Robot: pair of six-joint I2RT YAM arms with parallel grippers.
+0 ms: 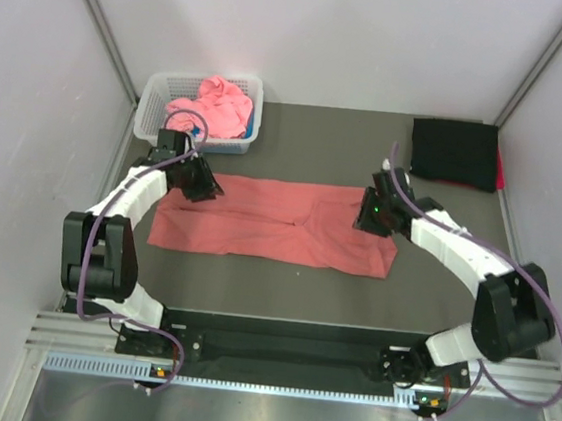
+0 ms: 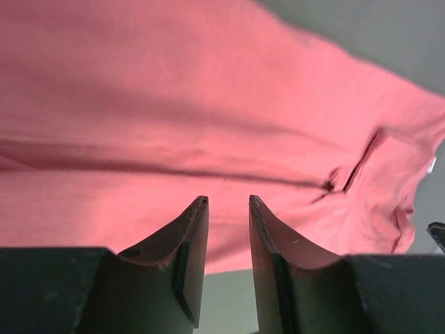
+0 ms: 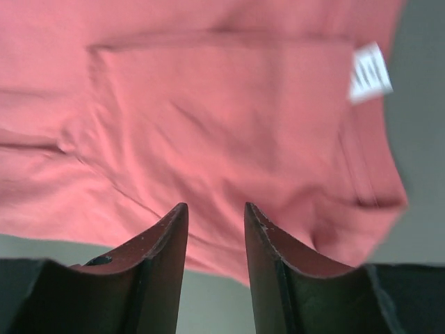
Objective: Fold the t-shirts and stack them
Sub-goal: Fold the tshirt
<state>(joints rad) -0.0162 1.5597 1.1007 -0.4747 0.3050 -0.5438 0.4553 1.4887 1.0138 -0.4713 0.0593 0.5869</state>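
Observation:
A salmon-red t-shirt (image 1: 275,220) lies flat across the middle of the table as a long folded band. My left gripper (image 1: 201,184) hovers over its far left corner, and my right gripper (image 1: 371,212) over its far right end. In the left wrist view the left gripper (image 2: 228,202) is open, with only the shirt (image 2: 208,104) beyond its tips. The right gripper (image 3: 215,207) is also open and empty above the shirt (image 3: 222,118), whose white label (image 3: 368,69) shows. A pink t-shirt (image 1: 222,104) lies crumpled in the basket. A folded black t-shirt (image 1: 454,153) sits at the back right.
The white lattice basket (image 1: 158,87) stands at the back left, just behind my left gripper. A thin red edge (image 1: 501,173) peeks out beside the black shirt. White walls close in the table on both sides and at the back.

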